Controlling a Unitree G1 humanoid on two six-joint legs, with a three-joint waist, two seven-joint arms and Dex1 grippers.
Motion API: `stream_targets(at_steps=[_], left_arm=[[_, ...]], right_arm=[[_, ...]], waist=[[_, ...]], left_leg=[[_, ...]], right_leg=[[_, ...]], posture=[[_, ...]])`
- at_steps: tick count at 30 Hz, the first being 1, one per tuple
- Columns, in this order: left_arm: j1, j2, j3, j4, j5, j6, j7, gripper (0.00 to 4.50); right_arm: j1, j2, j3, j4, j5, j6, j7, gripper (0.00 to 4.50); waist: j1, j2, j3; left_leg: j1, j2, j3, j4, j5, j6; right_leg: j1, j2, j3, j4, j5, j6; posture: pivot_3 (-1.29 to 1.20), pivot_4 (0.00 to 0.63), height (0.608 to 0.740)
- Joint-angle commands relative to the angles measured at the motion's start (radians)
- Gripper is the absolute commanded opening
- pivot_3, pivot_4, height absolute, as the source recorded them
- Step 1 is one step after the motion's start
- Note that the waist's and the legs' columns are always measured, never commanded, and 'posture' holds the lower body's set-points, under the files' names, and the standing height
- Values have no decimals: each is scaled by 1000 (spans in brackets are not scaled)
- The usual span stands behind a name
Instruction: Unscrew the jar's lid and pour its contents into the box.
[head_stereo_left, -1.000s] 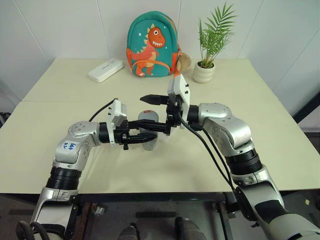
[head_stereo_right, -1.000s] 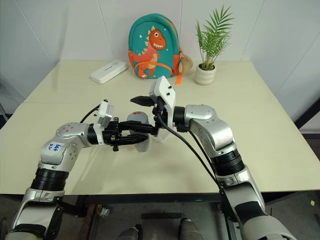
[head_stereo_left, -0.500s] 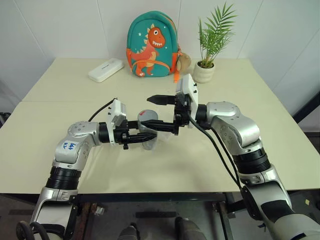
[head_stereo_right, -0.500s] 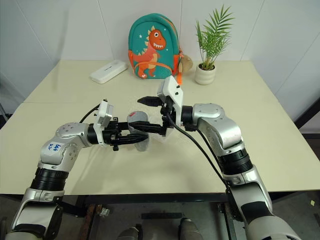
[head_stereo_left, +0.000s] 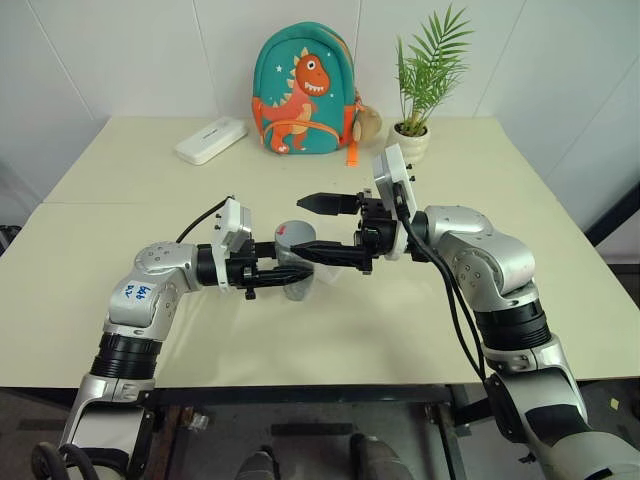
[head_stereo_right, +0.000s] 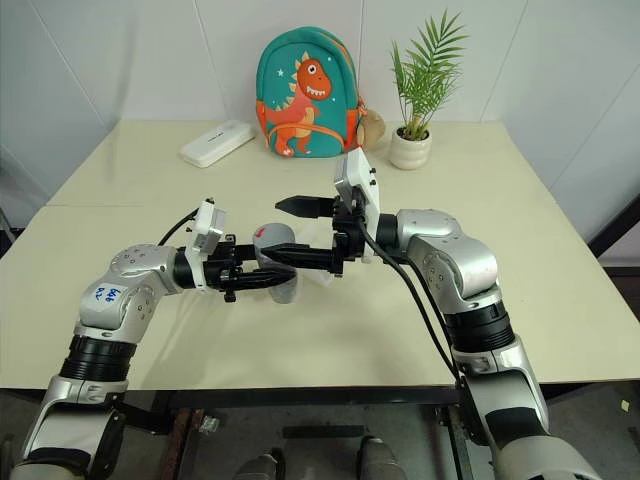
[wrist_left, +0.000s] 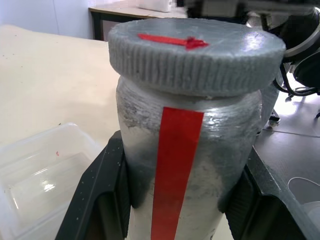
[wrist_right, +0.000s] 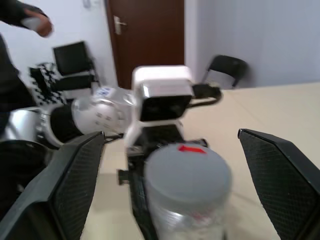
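Over the beige table (head_stereo_left: 120, 250), the left gripper (head_stereo_left: 290, 268) is still clamping the jar (head_stereo_left: 296, 262), lid (wrist_left: 196, 54) on, while the right gripper (head_stereo_left: 317, 229), fingers spread apart, is drawing back rightward from it.

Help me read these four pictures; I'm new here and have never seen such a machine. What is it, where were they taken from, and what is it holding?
It is a two-armed humanoid robot at a cream table. Two pictures come from cameras in its head; the other two from a camera on each wrist. Its left hand is shut on a silver-grey jar with a red stripe, whose ribbed grey lid is on. Its right hand is open, fingers on either side of the lid. A clear plastic tray lies beside the jar. Behind stand a teal dinosaur backpack, a potted plant and a white oblong case.
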Motion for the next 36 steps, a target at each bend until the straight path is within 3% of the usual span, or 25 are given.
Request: stream_targets(at_steps=[1,22,25,29,32,36], left_arm=[[-6,10,27,-24,-18,-17,-4,1935],[-4,8,25,-25,-17,-19,-4,1935],[-8,9,26,-20,-15,-23,-3,1935],[-12,11,30,-17,-14,-24,-1,1935],[-8,13,32,-19,-14,-25,1,1935],[7,14,35,-32,-13,-26,3,1935]], right_arm=[[-34,5,-16,-21,10,8,-10,4482],[-88,35,58,64,-95,15,-30,4482],[-88,37,58,72,-99,10,-27,3913],[-88,47,45,78,-95,9,-30,2564],[-99,71,1,74,-51,43,-56,2551],[-124,152,-185,51,200,211,-154,2551]], waist=[[0,0,0],[0,0,0],[1,0,0],[0,0,0],[0,0,0],[0,0,0]], left_leg=[[0,0,0,0,0,0],[0,0,0,0,0,0],[0,0,0,0,0,0],[0,0,0,0,0,0],[0,0,0,0,0,0],[0,0,0,0,0,0]], right_leg=[[0,0,0,0,0,0],[0,0,0,0,0,0],[0,0,0,0,0,0],[0,0,0,0,0,0],[0,0,0,0,0,0],[0,0,0,0,0,0]], posture=[[0,150,740],[0,150,740],[0,150,740],[0,150,740],[0,150,740],[0,150,740]])
